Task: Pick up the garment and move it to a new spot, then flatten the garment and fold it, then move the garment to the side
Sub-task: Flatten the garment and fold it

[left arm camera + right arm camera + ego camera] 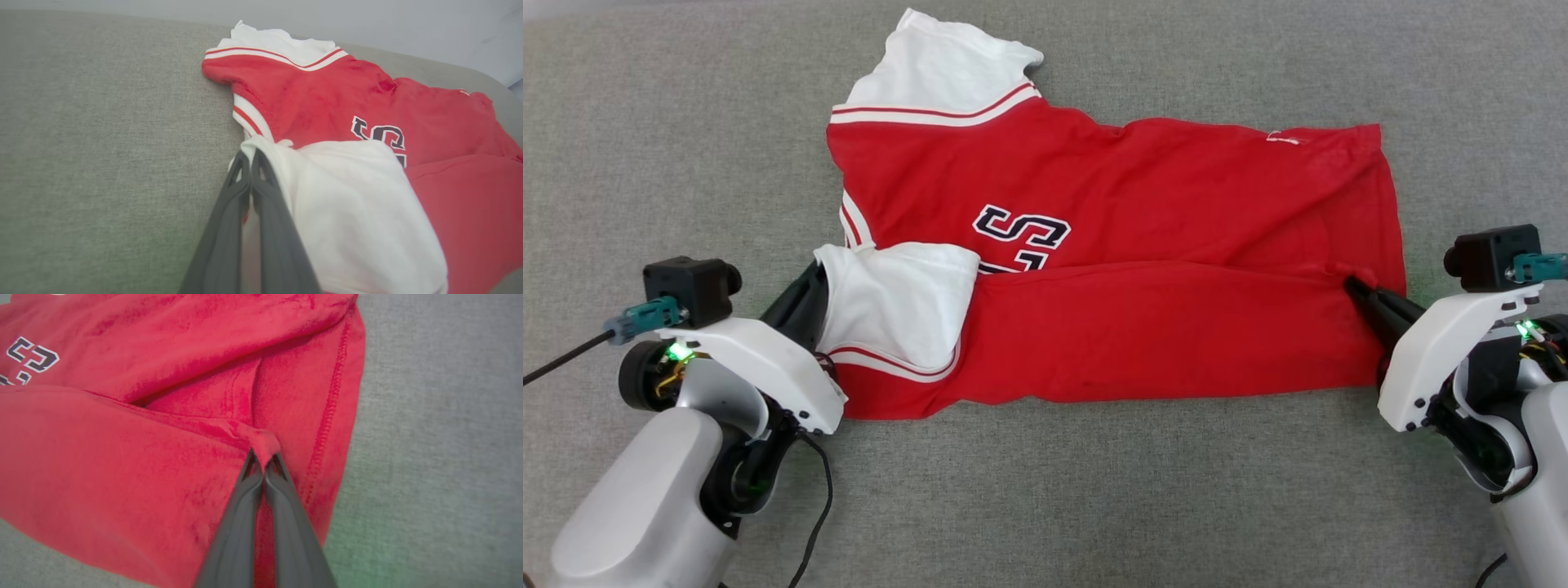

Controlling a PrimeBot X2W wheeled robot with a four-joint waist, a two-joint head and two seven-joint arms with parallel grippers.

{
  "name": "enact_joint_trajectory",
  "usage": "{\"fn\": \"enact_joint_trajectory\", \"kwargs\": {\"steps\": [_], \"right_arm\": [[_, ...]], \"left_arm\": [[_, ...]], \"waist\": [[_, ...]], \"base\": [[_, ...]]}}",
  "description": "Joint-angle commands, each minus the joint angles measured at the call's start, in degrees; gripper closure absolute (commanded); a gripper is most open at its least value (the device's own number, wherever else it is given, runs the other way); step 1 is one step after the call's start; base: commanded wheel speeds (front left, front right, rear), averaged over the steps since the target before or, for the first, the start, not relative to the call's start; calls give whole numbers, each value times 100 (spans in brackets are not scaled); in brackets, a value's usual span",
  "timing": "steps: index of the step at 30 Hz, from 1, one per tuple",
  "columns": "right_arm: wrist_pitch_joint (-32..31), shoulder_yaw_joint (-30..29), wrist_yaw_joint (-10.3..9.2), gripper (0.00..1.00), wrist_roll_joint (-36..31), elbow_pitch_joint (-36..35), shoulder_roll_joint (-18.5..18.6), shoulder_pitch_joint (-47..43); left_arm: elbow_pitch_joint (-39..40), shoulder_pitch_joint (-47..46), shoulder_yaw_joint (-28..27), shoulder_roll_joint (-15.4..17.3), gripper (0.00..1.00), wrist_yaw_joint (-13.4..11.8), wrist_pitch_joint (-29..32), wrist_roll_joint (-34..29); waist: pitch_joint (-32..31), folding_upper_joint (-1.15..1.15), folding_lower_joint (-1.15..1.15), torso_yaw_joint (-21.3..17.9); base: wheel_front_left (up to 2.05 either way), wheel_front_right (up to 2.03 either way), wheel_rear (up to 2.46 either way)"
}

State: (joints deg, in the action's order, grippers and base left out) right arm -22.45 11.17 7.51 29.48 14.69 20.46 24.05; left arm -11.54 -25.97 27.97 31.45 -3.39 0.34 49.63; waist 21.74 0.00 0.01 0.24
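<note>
On the garment [1111, 269], the white sleeve [907, 302] is pinched in the closed left tool [250, 157], the hem edge [327, 428] in the closed right tool [264, 459]; bare grey surface [1094, 490] is seen all around.

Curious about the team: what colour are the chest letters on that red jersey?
Black chest letters, outlined white, on the red white-sleeved T-shirt; clearest in head view.

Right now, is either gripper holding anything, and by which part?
Both hold the shirt: left gripper pinches the near white sleeve, right gripper a red fold by the hem.
</note>
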Motion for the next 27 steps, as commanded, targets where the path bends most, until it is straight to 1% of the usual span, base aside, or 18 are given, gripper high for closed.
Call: {"fn": "enact_joint_trajectory", "kwargs": {"steps": [1,2,3,4,5,8,12,14,15,16,19,20,23,27], "right_arm": [[101,52,-4,93,31,123,36,108],[162,112,-4,64,40,251,47,132],[233,168,-4,11,68,357,50,156],[306,225,-4,0,99,439,57,167],[389,276,-5,0,123,513,73,162],[787,359,-5,0,162,557,148,144],[1466,301,-4,0,19,415,182,-32],[1808,203,-4,0,-102,308,154,-171],[1808,203,-4,0,-102,308,154,-171],[2105,71,-4,0,-291,192,107,-309],[2414,-155,-4,0,-569,-29,-37,-596],[2414,-155,-4,0,-569,-29,-37,-596],[2600,-414,-5,0,-853,-317,-197,-914],[2626,-719,-4,0,-1191,-803,-471,-1380]], "left_arm": [[-139,-86,34,-59,100,89,-49,26],[-282,-122,47,-125,76,155,-73,64],[-390,-148,66,-174,51,202,-114,71],[-514,-172,63,-212,5,249,-142,94],[-626,-190,70,-249,0,294,-175,103],[-846,-217,43,-316,0,373,-313,145],[-959,-146,-42,-224,0,393,-474,143],[-912,-49,-86,-154,0,328,-513,121],[-912,-49,-86,-154,0,328,-513,121],[-798,58,-141,-53,0,238,-484,152],[-565,225,-232,173,0,108,-374,201],[-565,225,-232,173,0,108,-374,201],[-252,402,-246,435,0,18,-26,295],[183,613,-191,873,0,-66,757,512]], "waist": [[9,0,-1,-1],[4,0,-1,3],[-9,0,-1,6],[-31,0,-1,10],[-62,0,-1,14],[-198,0,-1,27],[-475,0,-1,13],[-648,0,-1,-11],[-648,0,-1,-11],[-813,0,-1,-41],[-1029,0,-1,-91],[-1029,0,-1,-91],[-1200,0,-1,-130],[-1358,0,-1,-192]], "base": [[0,0,0],[0,0,0],[0,0,0],[0,0,0],[0,0,0],[0,0,0],[0,0,0],[0,0,0],[0,0,0],[0,0,0],[0,0,0],[0,0,0],[0,0,0],[0,0,0]]}}
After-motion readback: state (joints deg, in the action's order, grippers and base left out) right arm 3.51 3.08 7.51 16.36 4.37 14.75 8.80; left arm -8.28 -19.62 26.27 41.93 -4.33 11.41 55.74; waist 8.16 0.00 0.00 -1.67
